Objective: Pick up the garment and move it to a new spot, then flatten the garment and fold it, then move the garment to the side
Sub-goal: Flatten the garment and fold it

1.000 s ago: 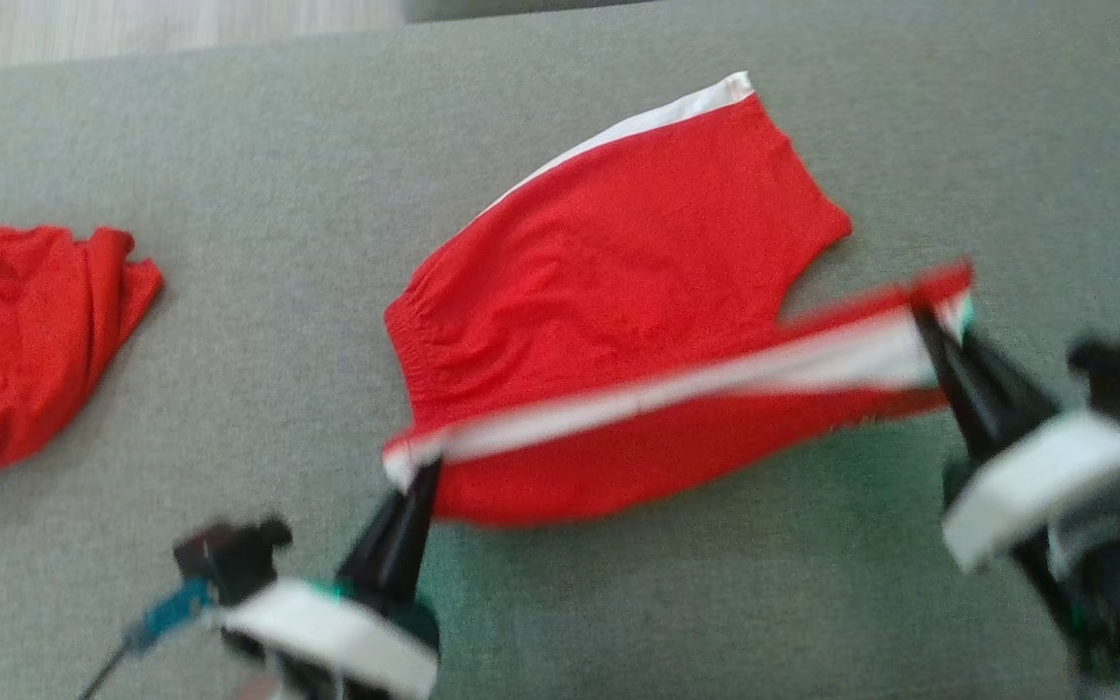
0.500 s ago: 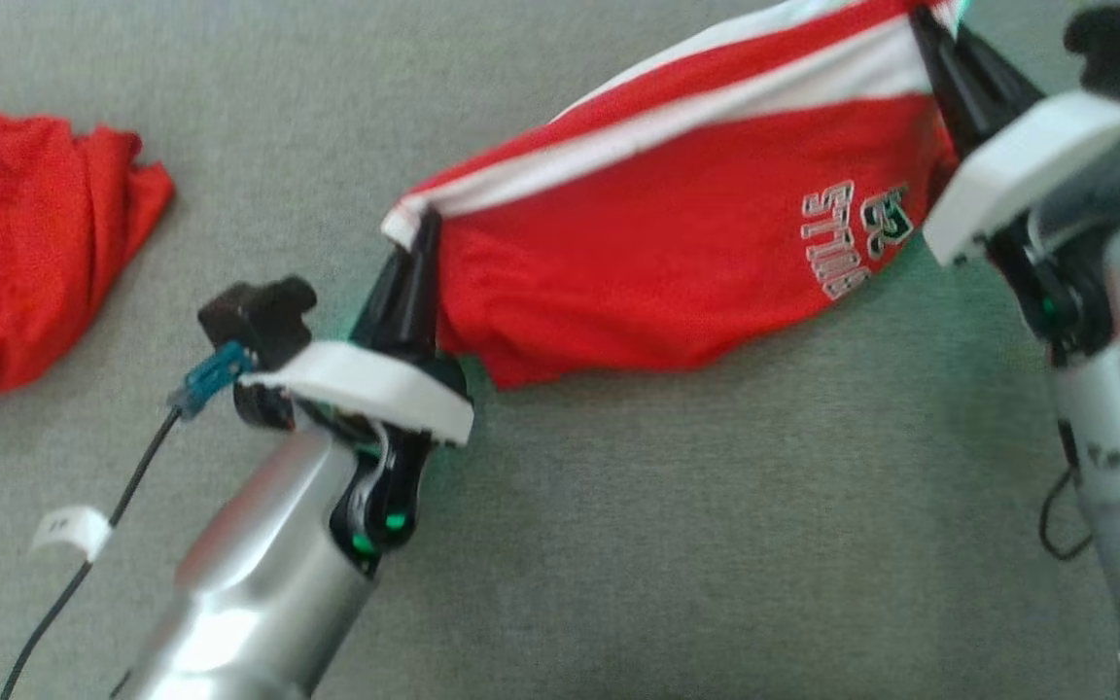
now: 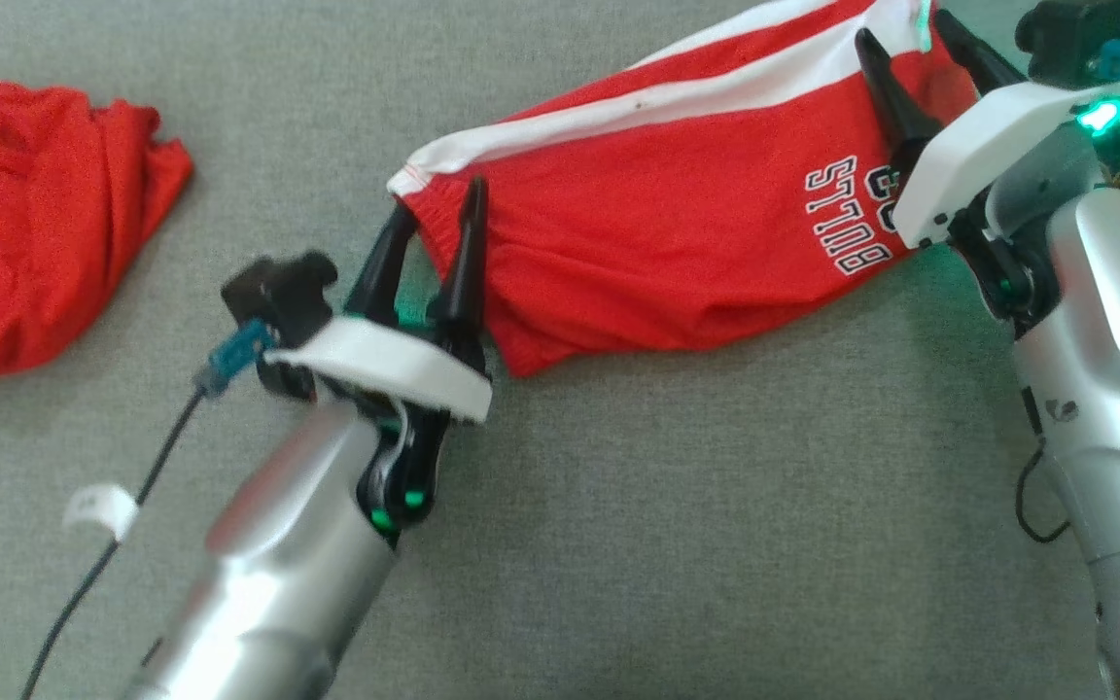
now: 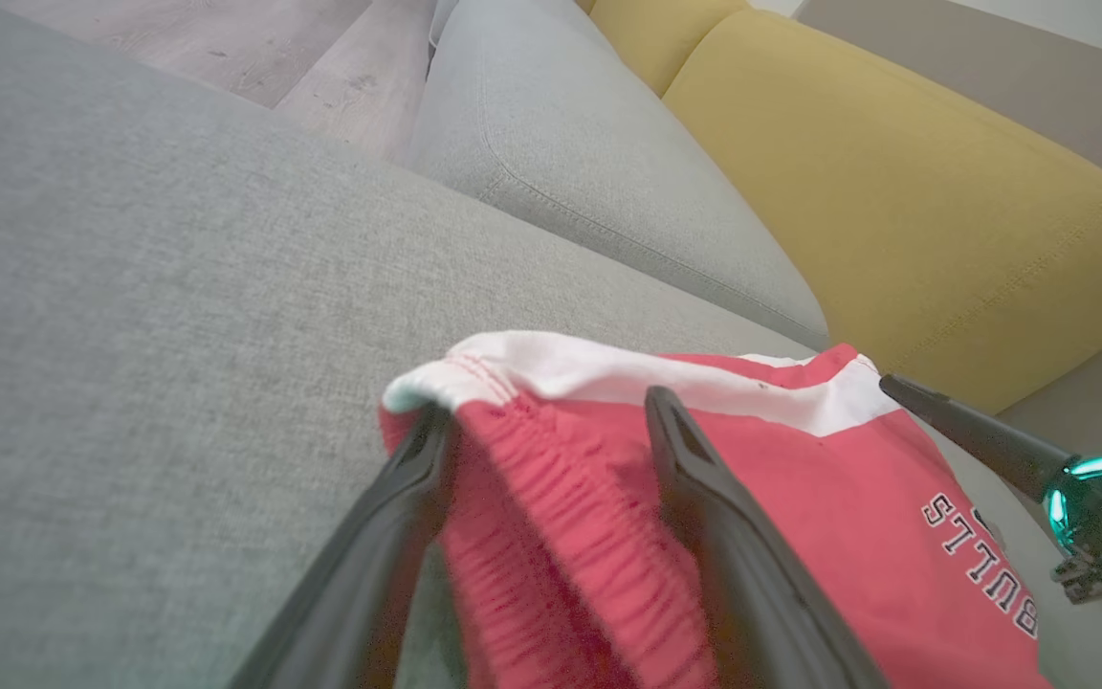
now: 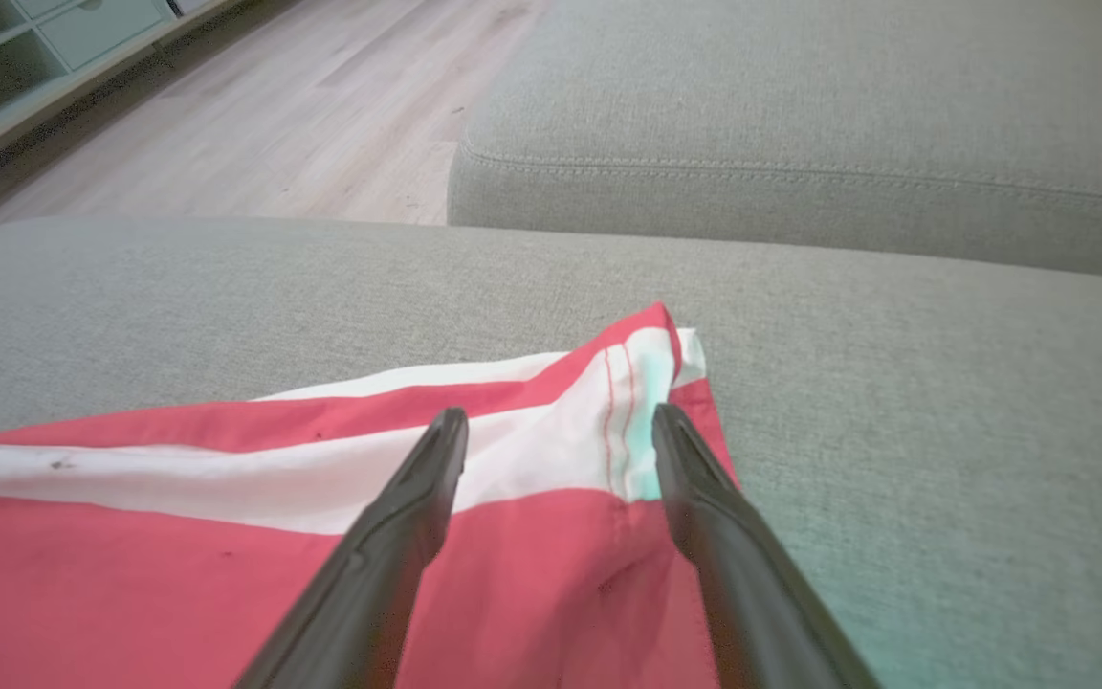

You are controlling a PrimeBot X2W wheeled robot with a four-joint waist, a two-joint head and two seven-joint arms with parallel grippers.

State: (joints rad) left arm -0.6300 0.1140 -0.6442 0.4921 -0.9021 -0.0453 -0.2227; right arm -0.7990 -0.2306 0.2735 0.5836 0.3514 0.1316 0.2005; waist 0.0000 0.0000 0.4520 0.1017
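Sofa (image 3: 667, 544) | shorts (image 3: 677, 224) 1 | red heap (image 3: 25, 253) 1 | left hand (image 3: 442, 197), right hand (image 3: 902, 26) spread

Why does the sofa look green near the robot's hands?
Head view: green lamps on the wrists glow and tint the sofa by the left gripper. Right wrist view: the same tint lies on the shorts between the fingers of the right gripper. Left wrist view: one shines teal at the right.
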